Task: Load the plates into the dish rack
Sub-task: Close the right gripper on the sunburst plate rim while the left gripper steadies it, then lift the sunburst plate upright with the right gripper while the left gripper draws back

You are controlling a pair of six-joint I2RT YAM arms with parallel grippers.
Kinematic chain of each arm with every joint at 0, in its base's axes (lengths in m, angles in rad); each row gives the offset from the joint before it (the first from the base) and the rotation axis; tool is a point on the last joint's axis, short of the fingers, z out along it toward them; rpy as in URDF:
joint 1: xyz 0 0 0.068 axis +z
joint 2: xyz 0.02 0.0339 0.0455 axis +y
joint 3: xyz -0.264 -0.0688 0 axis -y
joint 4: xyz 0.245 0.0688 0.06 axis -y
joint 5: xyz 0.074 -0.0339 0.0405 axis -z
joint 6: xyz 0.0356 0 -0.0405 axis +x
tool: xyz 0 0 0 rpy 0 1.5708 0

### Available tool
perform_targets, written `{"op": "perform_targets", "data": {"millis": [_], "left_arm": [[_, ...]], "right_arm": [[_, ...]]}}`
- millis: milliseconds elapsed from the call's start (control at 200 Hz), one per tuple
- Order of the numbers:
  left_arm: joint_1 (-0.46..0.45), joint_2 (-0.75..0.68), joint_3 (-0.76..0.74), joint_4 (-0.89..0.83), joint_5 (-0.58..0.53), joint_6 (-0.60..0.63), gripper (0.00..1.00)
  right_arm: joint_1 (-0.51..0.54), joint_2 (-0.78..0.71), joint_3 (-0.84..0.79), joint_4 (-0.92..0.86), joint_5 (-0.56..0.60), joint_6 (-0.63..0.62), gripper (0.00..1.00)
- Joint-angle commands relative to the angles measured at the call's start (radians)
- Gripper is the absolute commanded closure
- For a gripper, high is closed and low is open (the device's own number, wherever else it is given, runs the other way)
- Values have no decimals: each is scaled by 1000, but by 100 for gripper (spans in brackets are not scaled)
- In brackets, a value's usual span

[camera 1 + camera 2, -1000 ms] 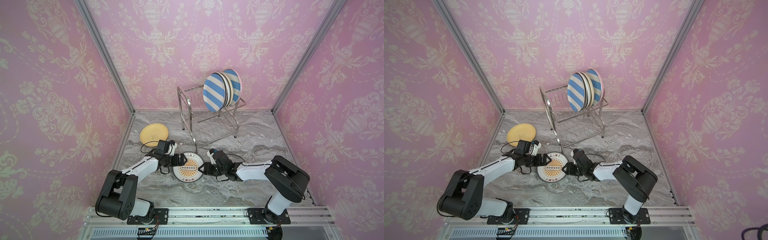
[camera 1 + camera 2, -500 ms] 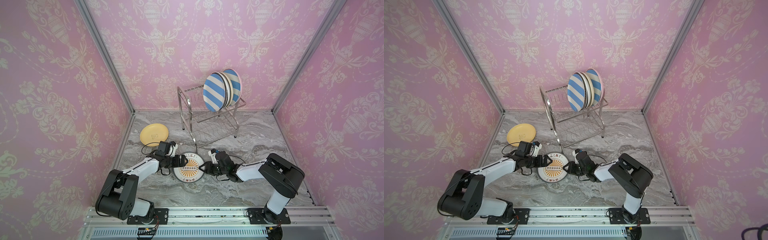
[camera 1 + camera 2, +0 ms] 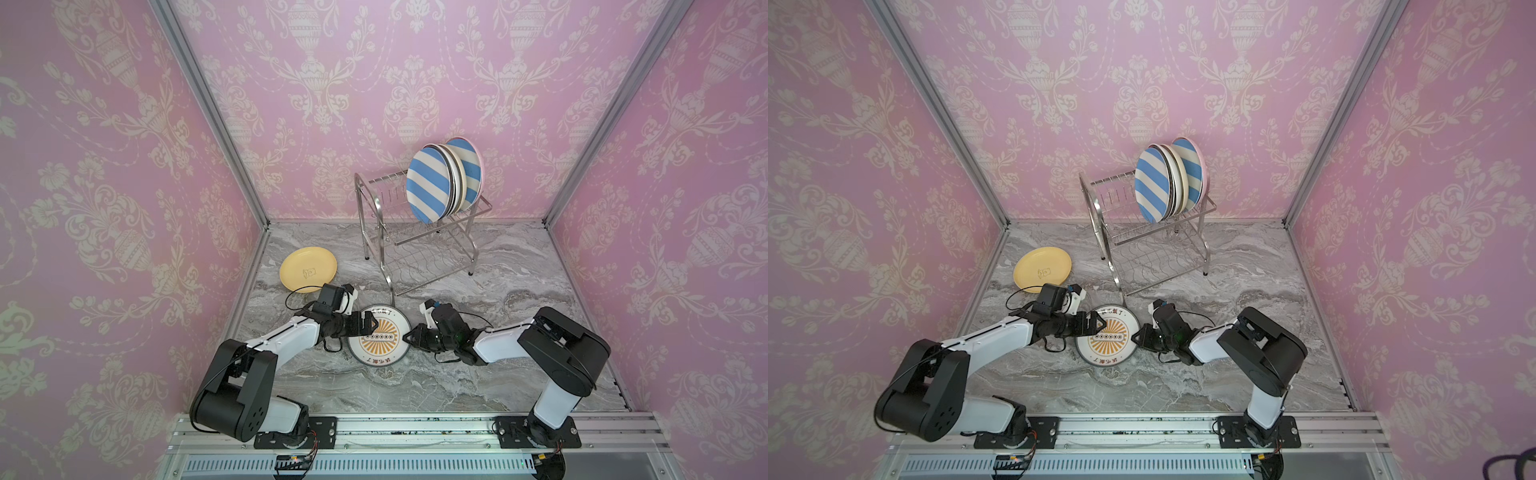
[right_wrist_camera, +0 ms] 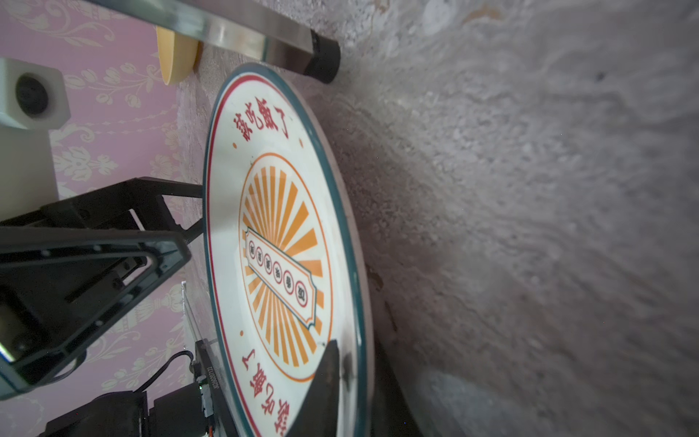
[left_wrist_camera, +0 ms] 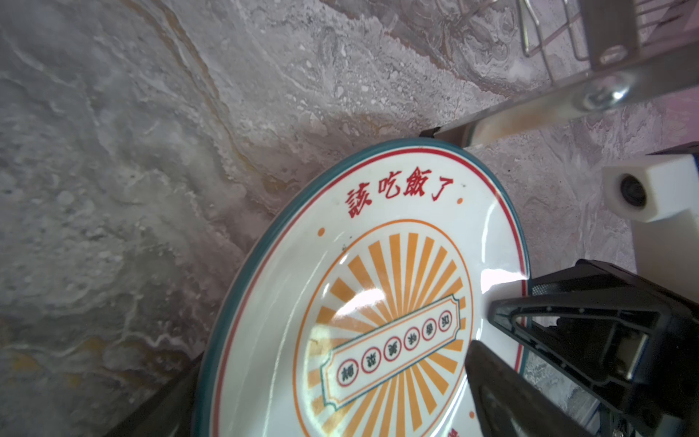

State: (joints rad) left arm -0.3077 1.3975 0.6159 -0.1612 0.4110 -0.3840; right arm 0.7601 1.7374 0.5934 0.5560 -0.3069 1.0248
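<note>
My right claw (image 3: 409, 336) is pinching the near rim of the round white plate with the orange sunburst (image 3: 380, 338), which lies on the grey marble desk (image 3: 478, 374). My left claw (image 3: 369, 326), spread, straddles the opposite rim. If I lift now it may snag, or the glossy rim may slip. Ahead of my right claw and off to one side stands 1 black foot (image 4: 321, 70) of the shiny wire dish rack (image 3: 424, 253). Room opens behind my wrist.

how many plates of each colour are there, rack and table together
blue-white striped plates: 2, in the dish rack
pink plate: 1, rim only, rack's back
edge-on plates between the striped ones: at least 2, colours unclear
yellow plate: 1, on the table
orange sunburst plate: 1, on the table
total: at least 7
</note>
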Motion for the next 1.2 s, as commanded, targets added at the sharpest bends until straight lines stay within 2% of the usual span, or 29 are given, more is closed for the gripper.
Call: {"op": "perform_targets", "data": {"millis": [0, 135, 345, 500, 600, 686, 826, 936, 1061, 1191], "left_arm": [[-27, -44, 8, -11, -16, -1, 1], [-42, -73, -1, -18, -33, -7, 1], [-47, -182, 2, -95, -121, 5, 1], [-44, -333, 85, -203, -255, 56, 1], [-29, -400, 164, -211, -288, 64, 1], [-18, -408, 223, -196, -273, 67, 1], [-15, -375, 300, -142, -226, 103, 1], [-11, -341, 341, -80, -175, 124, 1], [-3, -299, 389, -27, -116, 122, 1], [8, -268, 433, 6, -86, 120, 1]], "right_arm": [[6, -58, 12, -70, 24, -52, 92], [16, -111, 31, -167, 61, -96, 94], [38, -232, 117, -443, 136, -219, 99], [84, -384, 232, -787, 298, -353, 100], [103, -501, 292, -960, 407, -396, 100], [121, -590, 351, -1104, 504, -420, 100], [134, -696, 454, -1338, 650, -530, 100], [133, -754, 605, -1509, 759, -596, 100], [132, -748, 829, -1625, 851, -659, 100], [132, -661, 1053, -1655, 920, -767, 100]]}}
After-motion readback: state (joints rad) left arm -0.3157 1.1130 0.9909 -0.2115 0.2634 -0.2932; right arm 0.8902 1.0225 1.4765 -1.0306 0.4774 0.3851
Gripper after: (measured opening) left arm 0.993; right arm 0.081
